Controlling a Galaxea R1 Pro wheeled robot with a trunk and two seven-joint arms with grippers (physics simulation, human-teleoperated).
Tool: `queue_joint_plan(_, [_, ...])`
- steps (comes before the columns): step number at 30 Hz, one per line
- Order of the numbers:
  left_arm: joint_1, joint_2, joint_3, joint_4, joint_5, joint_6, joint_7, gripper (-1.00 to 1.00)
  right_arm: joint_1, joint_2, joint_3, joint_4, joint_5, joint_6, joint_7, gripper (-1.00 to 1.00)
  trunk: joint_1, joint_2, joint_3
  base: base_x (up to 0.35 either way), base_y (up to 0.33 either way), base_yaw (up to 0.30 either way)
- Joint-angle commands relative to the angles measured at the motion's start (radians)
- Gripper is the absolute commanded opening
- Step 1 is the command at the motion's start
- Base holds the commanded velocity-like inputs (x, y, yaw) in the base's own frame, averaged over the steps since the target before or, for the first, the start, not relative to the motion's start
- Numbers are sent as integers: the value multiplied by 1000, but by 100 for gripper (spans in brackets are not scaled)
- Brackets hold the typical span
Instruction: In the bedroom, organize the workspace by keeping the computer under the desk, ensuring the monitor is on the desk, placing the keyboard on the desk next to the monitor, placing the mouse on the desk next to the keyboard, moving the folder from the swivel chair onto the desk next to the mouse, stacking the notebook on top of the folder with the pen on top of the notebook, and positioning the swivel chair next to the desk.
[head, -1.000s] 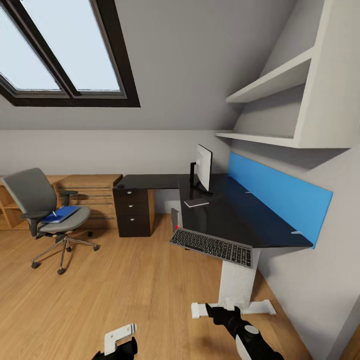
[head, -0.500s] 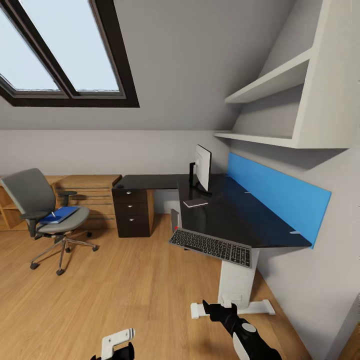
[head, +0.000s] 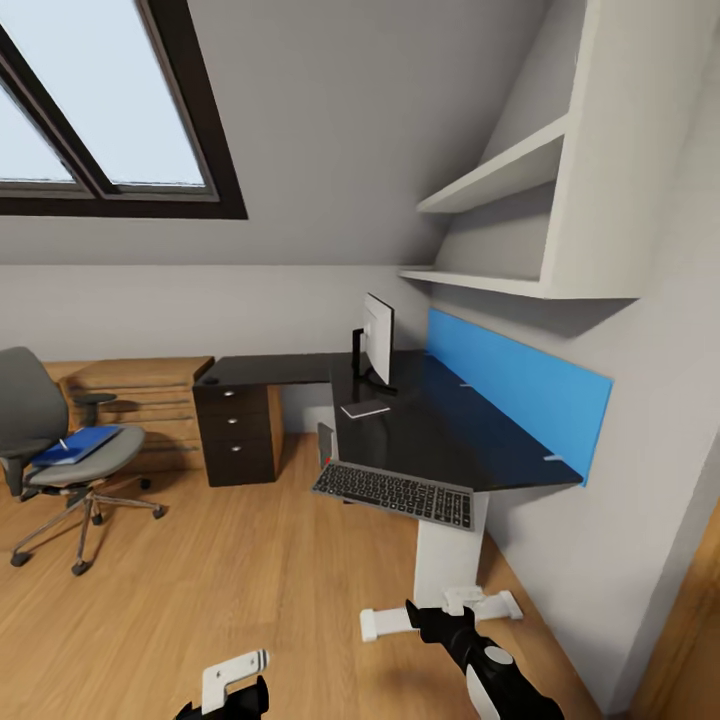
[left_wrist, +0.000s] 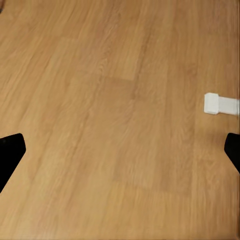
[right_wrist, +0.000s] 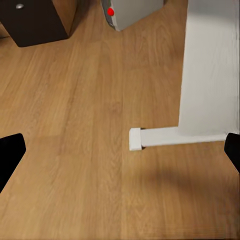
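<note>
So the whole head view has slid toward the left over the last second. That's the camera turning, not the furniture moving. The grey upholstered swivel chair (head: 55, 455) sits well left of the glossy black L-shaped bench (head: 430, 425), with the bright-blue flat folder (head: 75, 445) on its seat. The slim dark-keyed keyboard (head: 393, 493) hangs off the bench's near edge, and the white-backed monitor (head: 377, 340) is on top. Left gripper (left_wrist: 120, 150) and right gripper (right_wrist: 120, 150) are both spread wide, empty, over the light wood floor (head: 230, 570). Looks like it's lining up on the bench first.

The robot's right arm (head: 490, 668) is black with a round white part near its end. The left arm (head: 232, 688) has a white blocky piece on top of a black part. In both wrist views the fingers (left_wrist: 10, 155) are plain flat black shapes with slanted tips.
</note>
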Motion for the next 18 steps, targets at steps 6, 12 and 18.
queue_joint_plan(6, [0,2,-1,-2,7,-3,7,100,-1,2,-9,3,10,-3,6,100,0,-1,4,0,0,-250])
queue_joint_plan(12, [0,2,-2,-1,7,-29,7,100,-1,2,-9,19,10,-3,6,100,0,-1,6,0,0,-279])
queue_joint_plan(18, [0,2,-3,0,7,-36,9,100,-1,2,-9,22,10,-3,5,100,0,-1,7,0,0,-293])
